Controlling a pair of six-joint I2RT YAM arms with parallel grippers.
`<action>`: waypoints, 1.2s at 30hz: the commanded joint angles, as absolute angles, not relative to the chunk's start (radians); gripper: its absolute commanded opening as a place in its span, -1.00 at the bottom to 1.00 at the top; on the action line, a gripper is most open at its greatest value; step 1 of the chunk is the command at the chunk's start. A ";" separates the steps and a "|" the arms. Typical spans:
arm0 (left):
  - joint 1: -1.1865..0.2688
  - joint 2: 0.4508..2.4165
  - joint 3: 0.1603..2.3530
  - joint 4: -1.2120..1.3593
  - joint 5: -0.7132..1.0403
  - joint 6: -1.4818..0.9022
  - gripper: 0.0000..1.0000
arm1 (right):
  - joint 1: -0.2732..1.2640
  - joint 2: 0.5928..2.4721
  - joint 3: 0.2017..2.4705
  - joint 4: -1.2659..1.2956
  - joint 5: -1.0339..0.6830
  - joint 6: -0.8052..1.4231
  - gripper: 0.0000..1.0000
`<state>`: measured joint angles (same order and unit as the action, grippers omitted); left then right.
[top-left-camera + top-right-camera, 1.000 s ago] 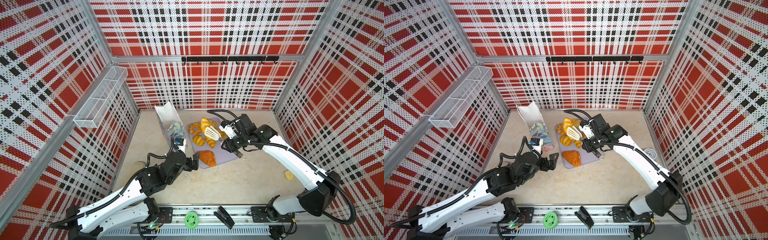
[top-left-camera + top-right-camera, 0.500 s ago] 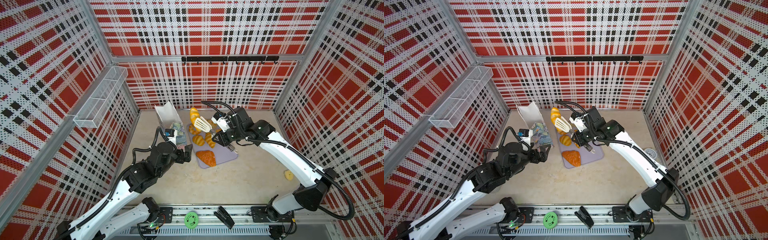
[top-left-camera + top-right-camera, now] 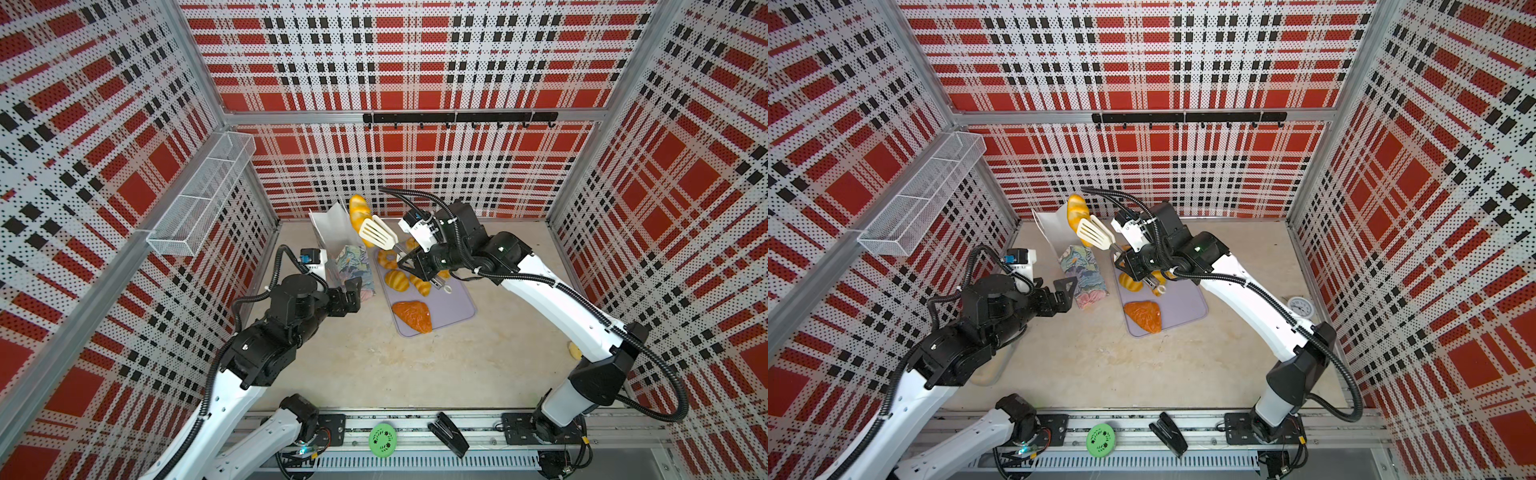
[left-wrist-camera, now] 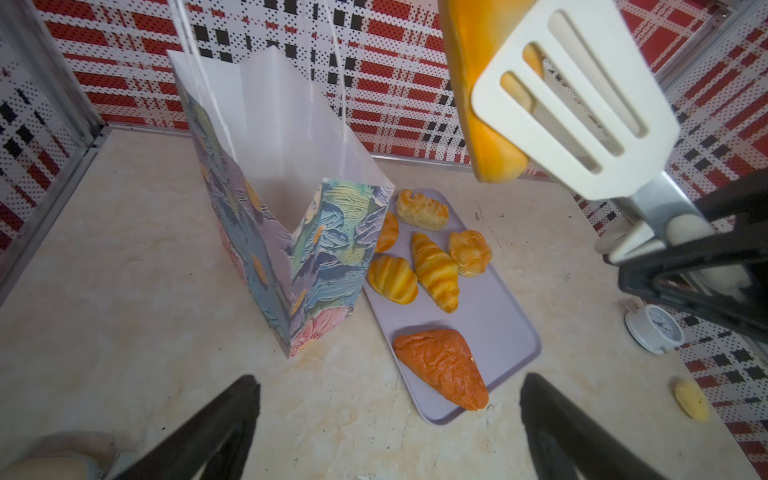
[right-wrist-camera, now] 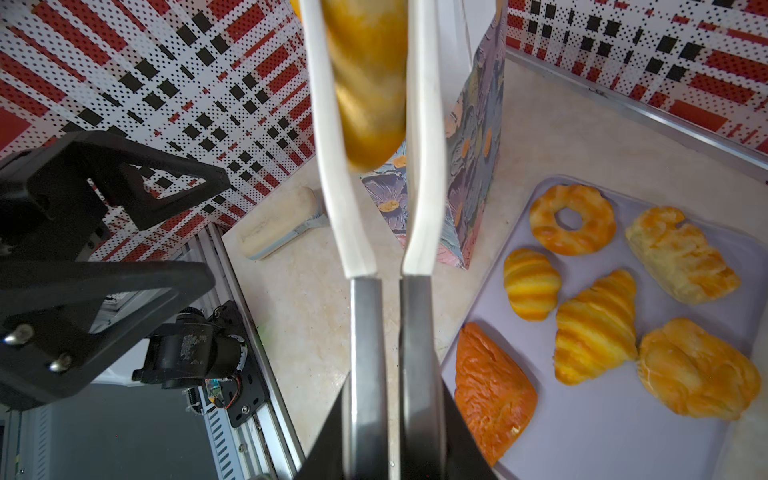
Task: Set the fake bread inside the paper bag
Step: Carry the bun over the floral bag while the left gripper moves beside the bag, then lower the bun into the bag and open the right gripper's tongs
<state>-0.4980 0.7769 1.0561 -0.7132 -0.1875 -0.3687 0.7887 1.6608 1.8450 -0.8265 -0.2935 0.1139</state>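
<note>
The right gripper [image 3: 411, 269] is closed on tongs [image 3: 376, 236] whose white blades pinch a golden loaf [image 3: 358, 212] in the air near the open top of the upright bag [image 3: 332, 232], while the left gripper [image 3: 352, 296] hovers near the bag with jaws wide and empty, and six pastries [image 4: 436, 270] lie on the tray [image 4: 498, 332] beside it.

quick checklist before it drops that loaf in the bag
1. Grip of the tongs on the loaf: ok, pinched between both blades.
2. Hold of the right gripper on the tongs' handles: ok, shut on them.
3. Is the paper bag upright with its mouth open: ok.
4. Is the loaf centred over the mouth: not ok, it looks to hang at the rim on the side of the tray.
5. Is the left gripper clear of the bag: ok, open, not touching it.
</note>
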 commanded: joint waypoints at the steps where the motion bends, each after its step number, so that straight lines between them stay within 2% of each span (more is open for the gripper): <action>1: -0.419 0.769 1.093 -0.744 -0.112 -0.358 0.99 | 0.814 1.696 1.918 -0.723 -0.280 0.067 -0.49; 8: -0.245 0.761 1.081 -0.762 0.020 -0.370 0.99 | 0.843 1.787 1.999 -0.694 -0.218 0.049 -0.50; 13: -0.176 0.754 1.068 -0.769 0.072 -0.372 0.99 | 0.854 1.861 2.069 -0.697 -0.194 0.032 -0.50; 36: -0.158 0.767 1.051 -0.794 0.085 -0.371 0.99 | 0.860 2.115 2.364 -0.885 -0.058 0.001 -0.41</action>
<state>-0.1688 0.7704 1.0557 -0.7811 0.0792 -0.3698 0.8536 2.1044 2.3157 -0.8974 -0.0830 0.0181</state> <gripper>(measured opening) 0.992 0.294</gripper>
